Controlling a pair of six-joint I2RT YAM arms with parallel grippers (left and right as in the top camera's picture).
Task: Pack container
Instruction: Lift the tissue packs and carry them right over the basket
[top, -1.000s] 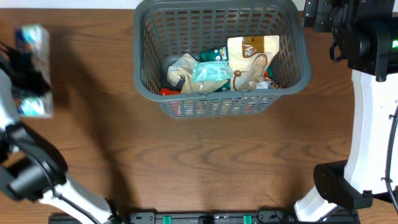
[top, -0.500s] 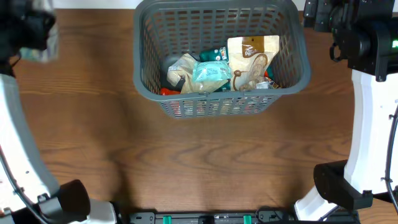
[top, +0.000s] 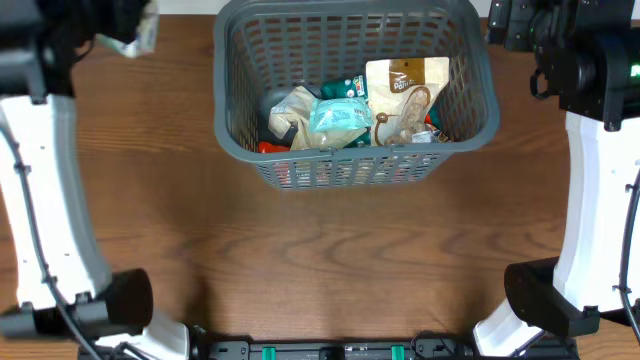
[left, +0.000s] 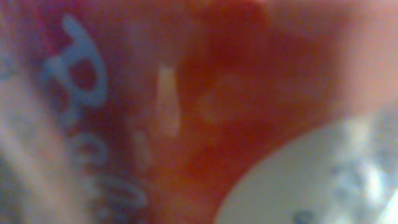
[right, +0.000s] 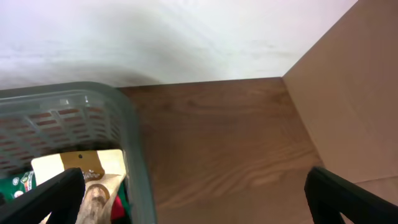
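The container (top: 355, 172) is a dark grey slotted basket at the far middle of the table. It holds a beige pouch (top: 405, 95), a teal pack (top: 340, 120) and a pale crumpled pack (top: 290, 110). My left gripper (top: 122, 32) is up at the far left, just left of the basket's rim, shut on a snack pack (top: 142, 35). That snack pack (left: 186, 112) fills the left wrist view as a red blur with blue letters. My right gripper (right: 196, 204) stands open beside the basket's far right corner (right: 127, 134), nothing between its fingers.
Bare brown wood table (top: 330, 260) lies in front of the basket. A white wall (right: 186, 37) runs behind the table. A tan panel (right: 354, 106) stands at the far right. The white right arm (top: 600, 180) rises along the right edge.
My left arm has swung from the table's left edge up and to the right, towards the basket, carrying the snack pack. The right arm and the basket's contents have not moved.
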